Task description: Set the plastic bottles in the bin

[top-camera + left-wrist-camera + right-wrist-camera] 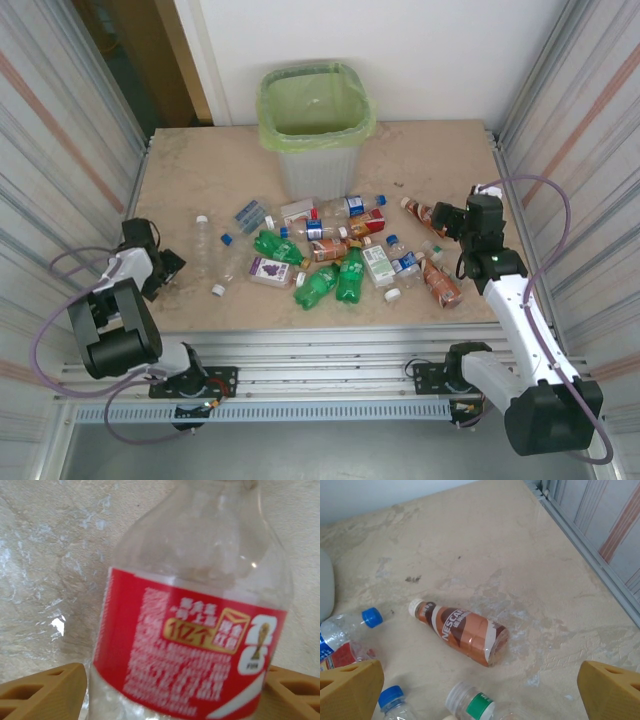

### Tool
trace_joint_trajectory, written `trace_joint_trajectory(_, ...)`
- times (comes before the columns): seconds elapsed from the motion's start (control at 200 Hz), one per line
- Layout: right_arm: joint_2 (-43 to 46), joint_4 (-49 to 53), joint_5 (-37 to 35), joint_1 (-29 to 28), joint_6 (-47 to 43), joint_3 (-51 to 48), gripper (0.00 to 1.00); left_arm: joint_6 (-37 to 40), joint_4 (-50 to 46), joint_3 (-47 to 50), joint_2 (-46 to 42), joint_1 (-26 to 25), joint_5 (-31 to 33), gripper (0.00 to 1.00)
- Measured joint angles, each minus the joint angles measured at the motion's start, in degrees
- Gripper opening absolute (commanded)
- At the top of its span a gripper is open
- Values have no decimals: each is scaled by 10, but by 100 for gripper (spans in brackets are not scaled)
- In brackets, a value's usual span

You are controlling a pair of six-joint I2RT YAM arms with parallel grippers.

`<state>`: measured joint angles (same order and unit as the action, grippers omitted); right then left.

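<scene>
Fig.: two-arm rig, bottle-clearing task.
Bin (315, 150): upright at far centre of bench (200, 165), green liner folded over rim. No bottle made out inside, so most of the job prob. remains.
Plastic bottles (330, 250): lying flat in a loose cluster just in front of bin, mid-bench. Some touch each other; a few strays lie to L & R.
Left end effector (175, 680): low over L side of bench, one finger each side of clear red-label bottle (195, 650). Fingers sit against or v. near its walls, so can't tell whether it's gripped yet. Straddles the body at the label, prob. for a broad span that won't roll out.
Right end effector (480, 680): jaws wide apart, empty, hovering over R end of cluster.
Brown Nescafé bottle (460, 635): on its side ahead of R fingers, apart from its neighbours. Likely that arm's next pick, since nothing crowds it.
Division of work: each arm sits over its own side, prob. to avoid crossing above the pile.
Risk: thin walls may buckle or slip under the pinch.
</scene>
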<state>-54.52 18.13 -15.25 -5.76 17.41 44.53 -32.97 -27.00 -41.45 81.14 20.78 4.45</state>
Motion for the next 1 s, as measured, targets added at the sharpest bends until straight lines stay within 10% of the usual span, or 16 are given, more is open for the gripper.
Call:
trace_joint_trajectory(0.281,-17,9,-13,-30,0,22,98,-3,21,-1,21,24,-19,49)
trace_joint_trajectory(1.002,-45,13,-45,-63,2,42,98,-3,13,-10,-180,24,-80,29)
